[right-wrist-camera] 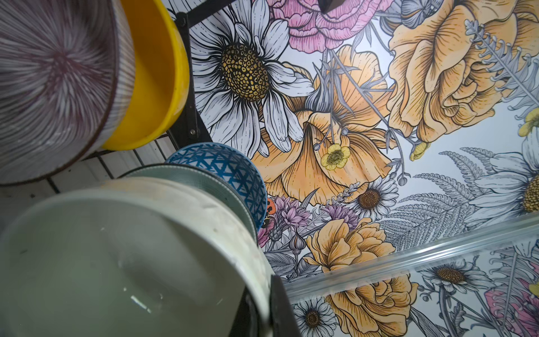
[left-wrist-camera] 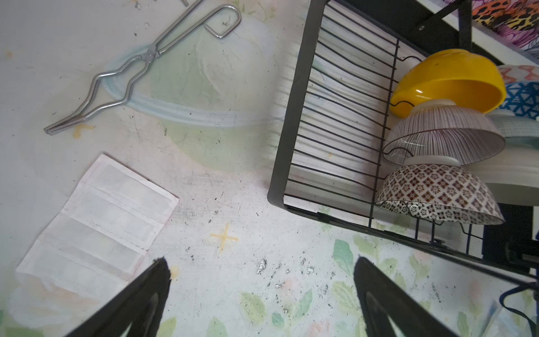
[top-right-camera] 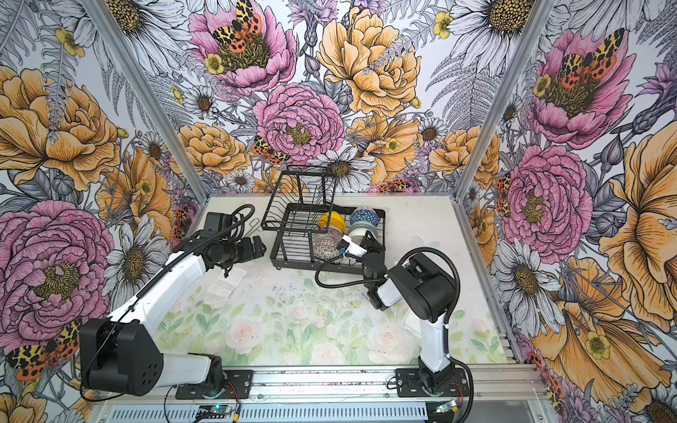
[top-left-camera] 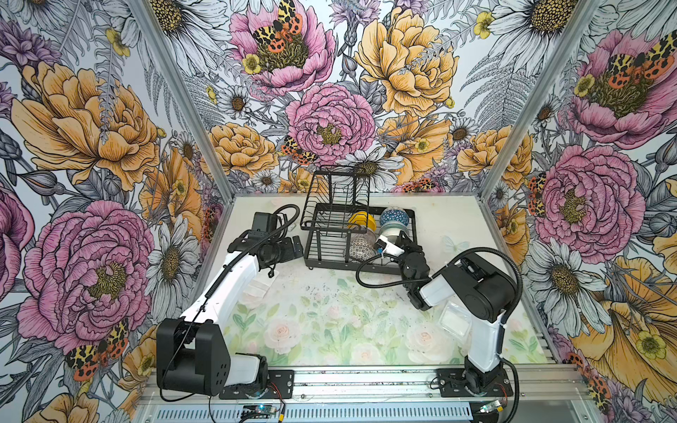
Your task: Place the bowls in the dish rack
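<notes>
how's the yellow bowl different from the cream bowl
Colour: yellow bowl bright, cream bowl pale.
Grip: yellow bowl ungripped; cream bowl's rim pinched by the right gripper.
Place: yellow bowl at its row's far end; cream bowl nearest in the next row.
Both sit on edge in the rack.

Small round bowls (top-left-camera: pixel 389 216): six.
- plain yellow bowl (left-wrist-camera: pixel 446 78): one
- pink-striped bowl (left-wrist-camera: pixel 443 131): one
- dark-and-white patterned bowl (left-wrist-camera: pixel 437 189): one
- blue-patterned bowl (left-wrist-camera: pixel 523 99): one
- pale teal bowl (left-wrist-camera: pixel 517 127): one
- plain cream bowl (right-wrist-camera: pixel 116 256): one

Black wire dish rack (left-wrist-camera: pixel 292 116): one.
Thin metal tongs (left-wrist-camera: pixel 150 54): one pair.
Clear square plastic tub (top-left-camera: pixel 456 318): one.
</notes>
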`<action>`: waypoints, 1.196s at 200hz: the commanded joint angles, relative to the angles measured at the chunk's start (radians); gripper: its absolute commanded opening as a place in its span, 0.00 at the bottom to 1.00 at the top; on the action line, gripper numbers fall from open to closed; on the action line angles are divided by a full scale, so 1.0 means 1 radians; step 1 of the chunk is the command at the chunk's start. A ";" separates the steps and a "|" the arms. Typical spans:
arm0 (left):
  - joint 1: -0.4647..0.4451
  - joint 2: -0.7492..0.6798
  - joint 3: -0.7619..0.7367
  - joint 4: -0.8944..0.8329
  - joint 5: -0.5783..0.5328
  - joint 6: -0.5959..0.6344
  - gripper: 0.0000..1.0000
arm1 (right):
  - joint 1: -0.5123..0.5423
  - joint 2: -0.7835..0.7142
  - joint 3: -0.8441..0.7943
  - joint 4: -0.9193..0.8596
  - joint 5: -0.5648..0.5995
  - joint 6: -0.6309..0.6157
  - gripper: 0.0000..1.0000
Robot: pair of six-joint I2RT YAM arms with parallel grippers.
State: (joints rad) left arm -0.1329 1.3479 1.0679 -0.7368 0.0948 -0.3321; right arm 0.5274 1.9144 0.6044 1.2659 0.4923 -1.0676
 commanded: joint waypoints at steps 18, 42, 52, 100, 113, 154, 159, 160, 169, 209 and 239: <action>0.016 -0.021 0.021 -0.005 -0.016 0.030 0.99 | 0.005 -0.131 -0.011 -0.326 -0.116 0.009 0.00; 0.030 -0.028 0.014 -0.004 -0.015 0.040 0.99 | 0.002 -0.153 0.004 -0.393 -0.126 -0.004 0.00; 0.036 -0.033 0.011 -0.004 -0.013 0.044 0.99 | 0.002 -0.154 0.008 -0.406 -0.130 -0.012 0.00; 0.068 -0.068 -0.005 -0.004 -0.002 0.051 0.99 | 0.005 -0.197 0.036 -0.529 -0.186 0.023 0.00; 0.074 -0.075 -0.006 -0.004 0.000 0.054 0.99 | 0.005 -0.219 0.052 -0.600 -0.209 0.042 0.00; 0.081 -0.079 -0.003 -0.004 0.005 0.057 0.99 | -0.001 -0.273 0.076 -0.712 -0.236 0.079 0.00; 0.081 -0.078 -0.004 -0.003 0.005 0.056 0.99 | -0.001 -0.278 0.078 -0.719 -0.239 0.085 0.00; 0.081 -0.078 -0.003 -0.004 0.006 0.057 0.99 | -0.002 -0.279 0.078 -0.720 -0.239 0.085 0.00; 0.082 -0.076 -0.003 -0.004 0.006 0.057 0.99 | -0.003 -0.283 0.080 -0.734 -0.240 0.092 0.00; 0.090 -0.068 0.003 -0.004 0.011 0.058 0.99 | 0.004 -0.289 0.090 -0.747 -0.197 0.109 0.00; 0.097 -0.050 0.026 -0.004 0.016 0.061 0.99 | 0.027 -0.252 0.082 -0.662 -0.107 0.080 0.00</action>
State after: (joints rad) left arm -0.0498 1.2869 1.0679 -0.7372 0.0952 -0.2943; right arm 0.5240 1.6501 0.6777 0.6182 0.3805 -0.9874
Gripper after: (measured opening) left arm 0.987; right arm 0.097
